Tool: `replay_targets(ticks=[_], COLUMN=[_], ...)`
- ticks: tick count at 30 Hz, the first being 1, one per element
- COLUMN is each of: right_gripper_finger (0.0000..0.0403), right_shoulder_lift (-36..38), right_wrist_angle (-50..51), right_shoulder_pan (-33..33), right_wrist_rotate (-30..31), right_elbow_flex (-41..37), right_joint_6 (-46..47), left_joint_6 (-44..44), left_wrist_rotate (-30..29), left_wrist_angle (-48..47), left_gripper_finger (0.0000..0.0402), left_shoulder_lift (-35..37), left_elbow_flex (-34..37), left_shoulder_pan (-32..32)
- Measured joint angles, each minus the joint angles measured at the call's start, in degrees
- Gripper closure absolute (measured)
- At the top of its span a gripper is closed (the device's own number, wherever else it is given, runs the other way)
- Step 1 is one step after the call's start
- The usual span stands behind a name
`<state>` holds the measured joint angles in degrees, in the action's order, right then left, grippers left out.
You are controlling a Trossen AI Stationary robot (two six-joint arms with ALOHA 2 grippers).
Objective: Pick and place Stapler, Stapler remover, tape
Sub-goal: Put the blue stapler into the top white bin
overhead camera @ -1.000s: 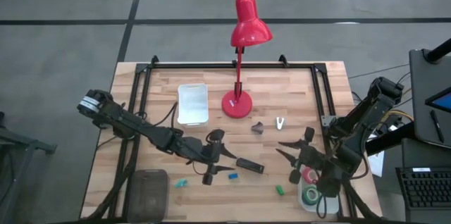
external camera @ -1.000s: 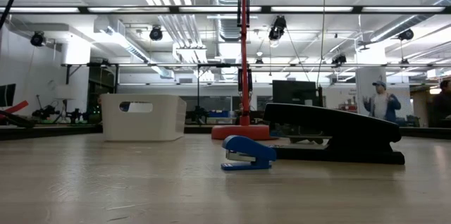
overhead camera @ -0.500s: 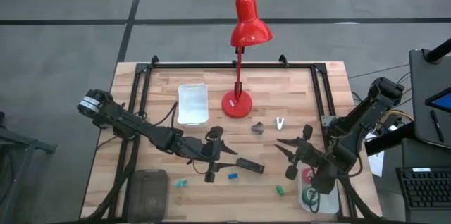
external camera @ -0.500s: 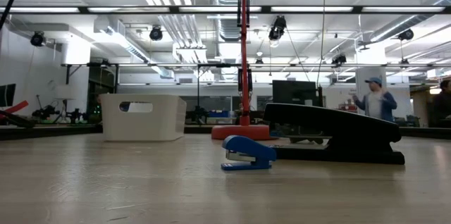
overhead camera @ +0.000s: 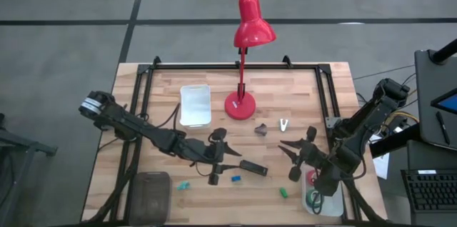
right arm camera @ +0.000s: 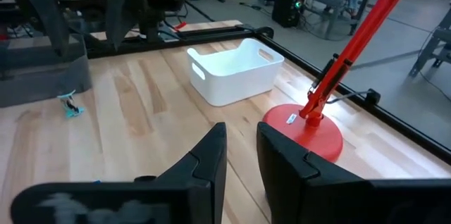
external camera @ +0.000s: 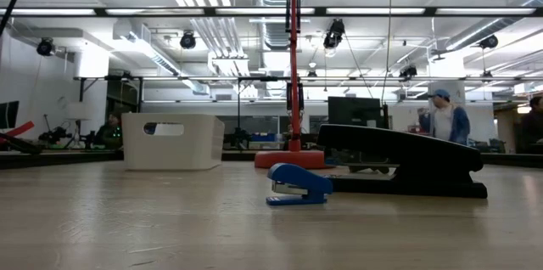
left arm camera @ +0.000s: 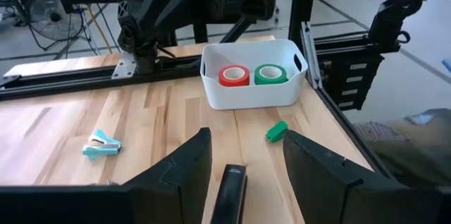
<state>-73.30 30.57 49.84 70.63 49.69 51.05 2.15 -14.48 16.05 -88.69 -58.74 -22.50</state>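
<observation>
Right pincer (overhead camera: 298, 157) still hangs in the air by the white bin (overhead camera: 319, 200) at the desk's front right corner with its fingers nearly together, pinching nothing. Left pincer (overhead camera: 223, 163) hasn't budged, half open right over the end of the black stapler (overhead camera: 253, 168) near the front edge. Red tape (left arm camera: 234, 76) and green tape (left arm camera: 270, 75) sit side by side in that bin.
</observation>
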Motion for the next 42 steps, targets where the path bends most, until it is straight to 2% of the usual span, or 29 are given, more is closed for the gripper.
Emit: replay_targets(ticks=[15, 38, 42], right_gripper_finger=[0.0344, 0.0340, 0.0337], right_shoulder_lift=[0.0, 0.0, 0.0], right_wrist_angle=[-2.7, -4.2, -4.4], right_shoulder_pan=[-1.6, -2.8, -2.8], right_wrist_rotate=[0.0, -0.1, -0.1], right_elbow_flex=[-1.4, -3.4, -3.8], right_joint_6=[0.0, 3.0, 3.0], left_joint_6=[0.0, 0.6, -0.1], left_wrist_rotate=[0.0, 0.0, 1.6], left_wrist_angle=[0.3, 0.0, -0.5], left_gripper_finger=[0.0223, 0.0223, 0.0223], left_shoulder_lift=[-0.6, -0.6, -0.6], left_elbow_flex=[0.0, 0.0, 0.0], left_shoulder_pan=[0.3, 0.4, 0.4])
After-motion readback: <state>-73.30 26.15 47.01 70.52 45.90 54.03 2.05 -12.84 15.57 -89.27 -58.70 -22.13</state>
